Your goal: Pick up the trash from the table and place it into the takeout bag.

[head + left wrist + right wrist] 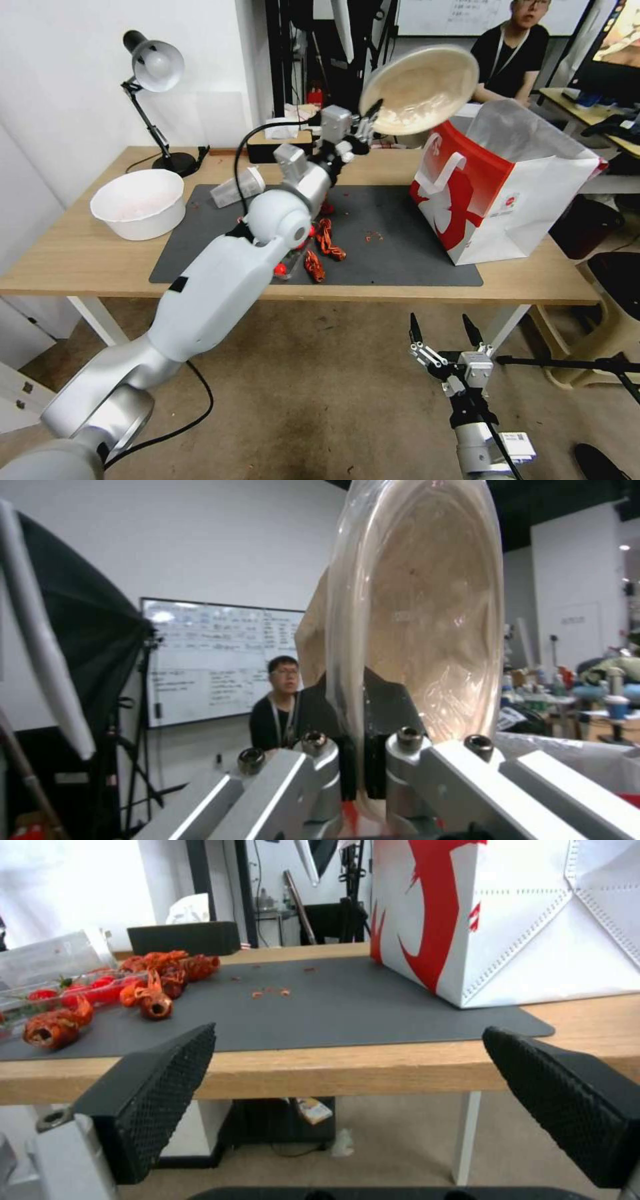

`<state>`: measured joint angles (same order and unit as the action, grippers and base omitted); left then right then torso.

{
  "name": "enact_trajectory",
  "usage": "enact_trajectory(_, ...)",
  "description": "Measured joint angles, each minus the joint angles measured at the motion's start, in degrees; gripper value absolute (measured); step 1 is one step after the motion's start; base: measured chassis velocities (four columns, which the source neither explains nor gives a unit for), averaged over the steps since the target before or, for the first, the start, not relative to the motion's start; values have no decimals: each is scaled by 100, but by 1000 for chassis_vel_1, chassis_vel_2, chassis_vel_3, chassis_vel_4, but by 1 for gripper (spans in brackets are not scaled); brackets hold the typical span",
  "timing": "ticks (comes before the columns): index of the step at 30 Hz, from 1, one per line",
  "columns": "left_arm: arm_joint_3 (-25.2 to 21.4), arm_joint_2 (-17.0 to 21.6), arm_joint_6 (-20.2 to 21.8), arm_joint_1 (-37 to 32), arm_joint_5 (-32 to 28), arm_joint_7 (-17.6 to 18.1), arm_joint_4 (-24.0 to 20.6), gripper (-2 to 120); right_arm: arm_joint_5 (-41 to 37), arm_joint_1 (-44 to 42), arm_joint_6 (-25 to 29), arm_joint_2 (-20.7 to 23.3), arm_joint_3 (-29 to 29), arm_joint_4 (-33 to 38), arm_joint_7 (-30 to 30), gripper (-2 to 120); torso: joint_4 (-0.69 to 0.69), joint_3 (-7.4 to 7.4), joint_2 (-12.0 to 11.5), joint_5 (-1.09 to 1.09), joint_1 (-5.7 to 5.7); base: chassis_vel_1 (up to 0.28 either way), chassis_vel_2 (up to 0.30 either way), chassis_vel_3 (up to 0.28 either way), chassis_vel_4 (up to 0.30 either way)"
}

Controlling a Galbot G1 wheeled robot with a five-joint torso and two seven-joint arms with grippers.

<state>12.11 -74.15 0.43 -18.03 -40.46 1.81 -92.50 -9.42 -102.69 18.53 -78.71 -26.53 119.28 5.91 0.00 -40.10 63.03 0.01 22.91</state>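
Observation:
My left gripper (365,124) is raised above the back of the table (87,257) and shut on the rim of the beige round bowl (420,87). The bowl is tilted on edge, just up and left of the takeout bag (497,193), which stands open on the table's right end. In the left wrist view the bowl (427,620) stands upright between the fingers (393,705). A clear plastic cup (237,189) lies on its side on the dark mat (393,257). My right gripper (443,333) hangs open below the table's front edge, facing the bag (533,915).
A big white bowl (140,200) sits at the table's left with a desk lamp (153,67) behind it. Red shell scraps (327,243) and a tray of cherry tomatoes (67,990) lie mid-mat, partly behind my left arm. A dark box (183,937) stands at the back.

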Motion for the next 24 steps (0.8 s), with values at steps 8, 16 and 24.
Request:
enact_trajectory(8, 557, -509, 29, 648, 23, 9, 453, 1, 32, -15, 35, -61, 4, -41, -2, 100, 0, 0, -1, 0, 1, 0, 0, 0, 0)
enact_trajectory(16, 943, -865, 75, 1151, 538, 17, 914, 1, 34, -9, 48, -1, -3, -35, -1, 100, 0, 0, -1, 0, 0, 0, 0, 0, 0)
enact_trajectory(24, 1126, -1003, 66, 1410, 1399, -165, 1317, 1, 25, -1, 72, 5, -7, -55, 0, 100, 0, 0, -1, 0, 0, 0, 0, 0, 0)
